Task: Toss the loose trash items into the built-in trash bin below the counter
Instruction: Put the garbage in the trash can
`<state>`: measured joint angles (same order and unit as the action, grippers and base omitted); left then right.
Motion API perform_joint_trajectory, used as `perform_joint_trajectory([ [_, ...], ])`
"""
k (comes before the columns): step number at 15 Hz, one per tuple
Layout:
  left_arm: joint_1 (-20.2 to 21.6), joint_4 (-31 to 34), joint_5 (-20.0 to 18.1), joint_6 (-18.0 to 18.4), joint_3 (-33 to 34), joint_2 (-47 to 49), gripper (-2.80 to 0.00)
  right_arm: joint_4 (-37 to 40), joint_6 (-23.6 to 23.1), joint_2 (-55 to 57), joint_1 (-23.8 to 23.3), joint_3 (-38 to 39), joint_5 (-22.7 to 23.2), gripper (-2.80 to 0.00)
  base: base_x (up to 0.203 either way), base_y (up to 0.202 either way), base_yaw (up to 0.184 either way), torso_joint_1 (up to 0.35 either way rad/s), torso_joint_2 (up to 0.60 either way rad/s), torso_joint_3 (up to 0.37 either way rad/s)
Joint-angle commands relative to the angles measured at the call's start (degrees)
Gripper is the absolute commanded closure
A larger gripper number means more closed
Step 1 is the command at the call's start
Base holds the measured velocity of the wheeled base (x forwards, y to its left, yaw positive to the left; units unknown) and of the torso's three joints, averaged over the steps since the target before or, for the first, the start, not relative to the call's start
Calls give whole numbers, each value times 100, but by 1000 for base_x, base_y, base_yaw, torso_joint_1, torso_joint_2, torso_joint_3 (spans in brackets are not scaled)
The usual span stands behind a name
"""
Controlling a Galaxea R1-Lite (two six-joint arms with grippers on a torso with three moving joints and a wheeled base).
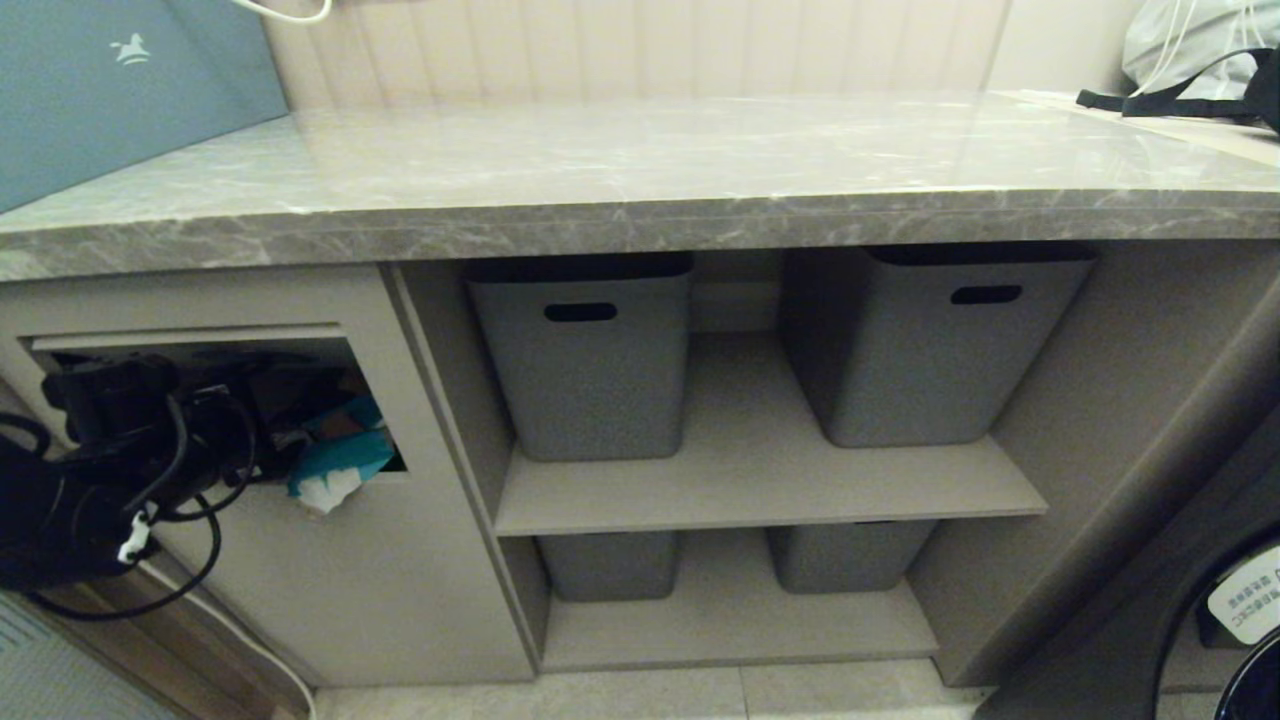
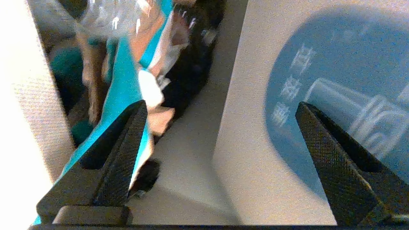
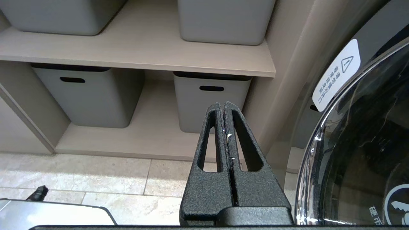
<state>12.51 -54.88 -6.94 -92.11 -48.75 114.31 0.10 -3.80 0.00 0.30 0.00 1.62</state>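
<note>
The left gripper (image 1: 265,425) sits in the bin opening (image 1: 375,400) under the desk (image 1: 640,170), jaws spread wide, holding nothing (the teal packet (image 1: 340,465) hangs just ahead, draped over the sill); right gripper (image 3: 225,107) parked, shut.

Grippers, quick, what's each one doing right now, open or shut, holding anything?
Left gripper: open at the trash bin opening, holding nothing; the teal packet hangs there.
Right gripper: shut, empty, parked low near the floor.
</note>
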Motion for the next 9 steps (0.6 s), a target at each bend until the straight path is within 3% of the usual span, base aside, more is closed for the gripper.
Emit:
perform_joint_trajectory([
  [1,-9,31,12,107,81,-57,-280,-1,-6,-9,-4,0,5,0,0,0,0,0,0,0],
  [7,-201,112,36,191,129,-145,-280,-1,-6,-9,5,0,5,0,0,0,0,0,0,0],
  [9,-253,177,276,267,120,-75,-280,-1,-6,-9,5,0,5,0,0,0,0,0,0,0],
])
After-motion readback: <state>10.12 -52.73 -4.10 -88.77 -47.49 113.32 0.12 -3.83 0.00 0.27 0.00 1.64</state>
